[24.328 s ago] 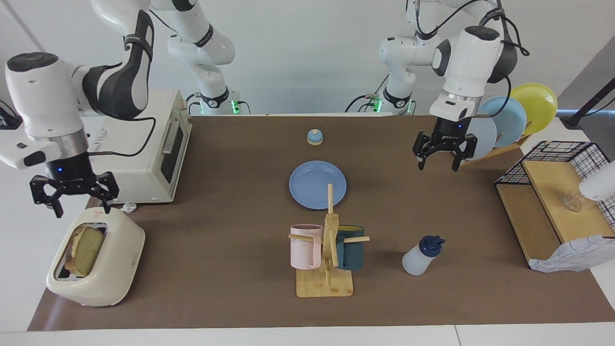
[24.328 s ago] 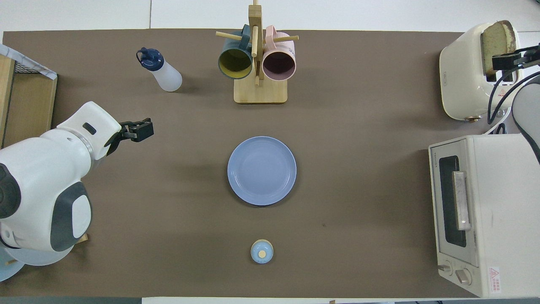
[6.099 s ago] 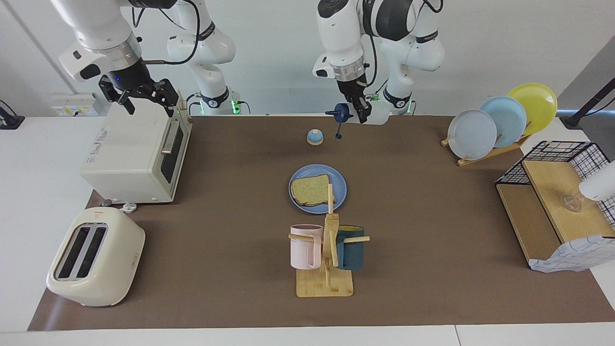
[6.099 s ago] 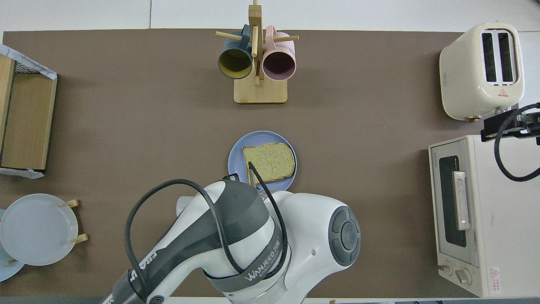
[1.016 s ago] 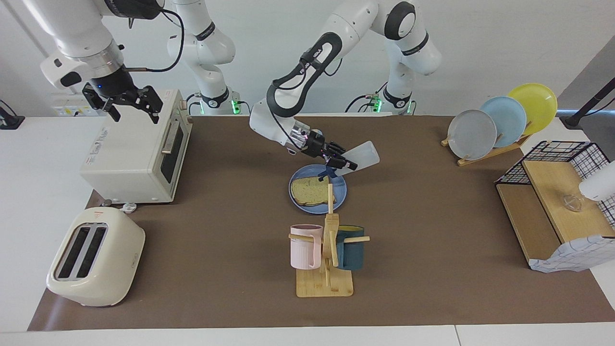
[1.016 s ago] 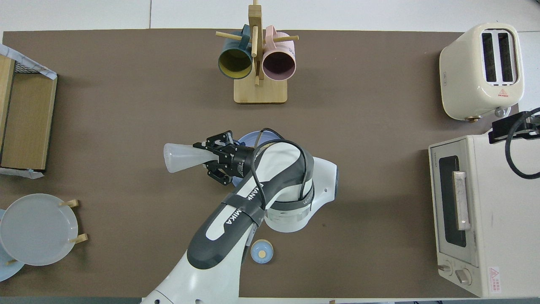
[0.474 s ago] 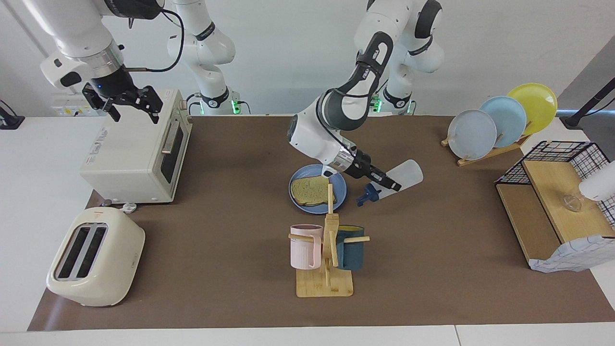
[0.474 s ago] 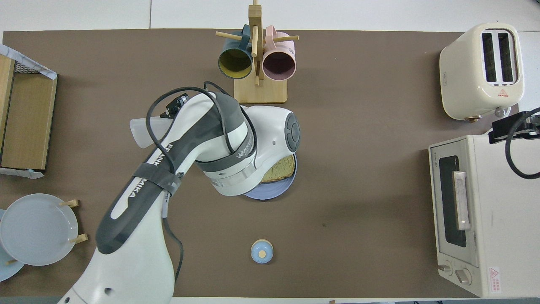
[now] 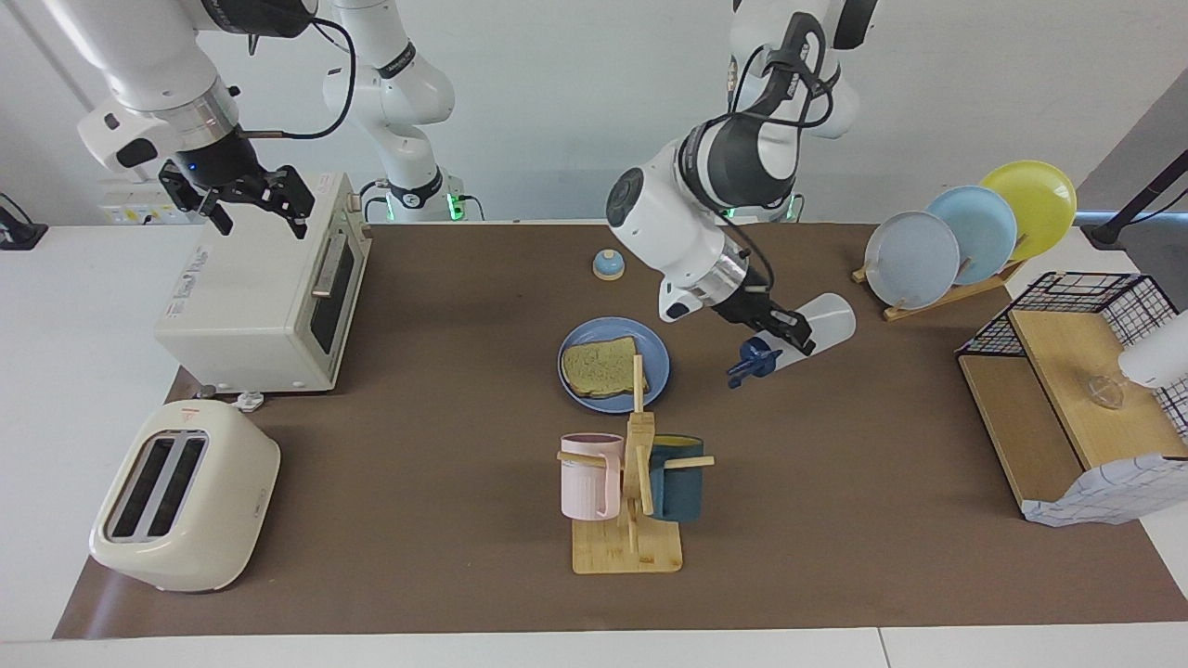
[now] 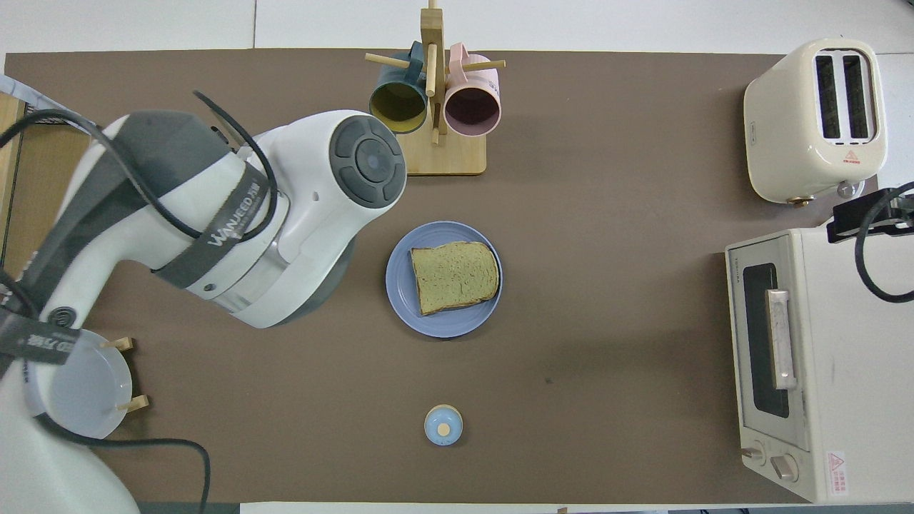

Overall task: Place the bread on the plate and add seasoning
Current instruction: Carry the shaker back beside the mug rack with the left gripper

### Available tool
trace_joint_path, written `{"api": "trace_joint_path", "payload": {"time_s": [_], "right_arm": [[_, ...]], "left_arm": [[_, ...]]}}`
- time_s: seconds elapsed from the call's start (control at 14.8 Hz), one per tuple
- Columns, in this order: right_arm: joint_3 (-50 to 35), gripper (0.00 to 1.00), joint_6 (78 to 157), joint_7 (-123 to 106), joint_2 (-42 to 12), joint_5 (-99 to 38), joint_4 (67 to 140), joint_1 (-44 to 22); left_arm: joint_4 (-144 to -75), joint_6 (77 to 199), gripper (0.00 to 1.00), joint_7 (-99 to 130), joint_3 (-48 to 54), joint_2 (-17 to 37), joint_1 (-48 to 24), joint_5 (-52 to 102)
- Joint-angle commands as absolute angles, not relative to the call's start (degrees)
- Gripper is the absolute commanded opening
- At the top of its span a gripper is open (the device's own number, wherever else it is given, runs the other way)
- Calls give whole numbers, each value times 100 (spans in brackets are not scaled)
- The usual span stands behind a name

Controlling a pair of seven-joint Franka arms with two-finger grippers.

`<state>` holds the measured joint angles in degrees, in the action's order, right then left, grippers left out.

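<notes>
Bread [image 9: 601,367] is sitting flat on the plate [image 9: 657,354], so that half's done. My left gripper [image 9: 778,335] is clamped on the seasoning [image 9: 800,334], tilted cap-down over bare table beside the plate. Right gripper [image 9: 243,192] waits spread open above the toaster oven [image 9: 260,297]. Can't see any seasoning on it, so no idea if that's done.

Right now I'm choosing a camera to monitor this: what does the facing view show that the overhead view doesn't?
Only the facing view shows the left claw shut on the tilted seasoning bottle above the table beside the plate, and the right claw open over the toaster oven. Only the overhead view shows the whole slice of bread, clear of the mug rack. Both share plate, bread, bell and toaster.
</notes>
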<state>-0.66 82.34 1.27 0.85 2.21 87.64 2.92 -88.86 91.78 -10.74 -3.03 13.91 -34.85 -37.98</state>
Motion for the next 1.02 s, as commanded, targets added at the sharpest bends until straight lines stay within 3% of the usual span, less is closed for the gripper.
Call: {"api": "trace_joint_path", "payload": {"time_s": [0.0, 0.54, 0.95], "right_arm": [[-97, 100, 8288, -18, 158, 220, 8868, 352], [-97, 100, 8288, -18, 158, 220, 8868, 352], [-88, 100, 8288, -18, 158, 220, 8868, 352]], "left_arm": [[-9141, 9649, 22, -897, -264, 836, -3043, -3105], [-9421, 11168, 22, -275, -264, 501, -2189, -1513], [-11229, 14470, 22, 904, -272, 27, -1820, -1011]]}}
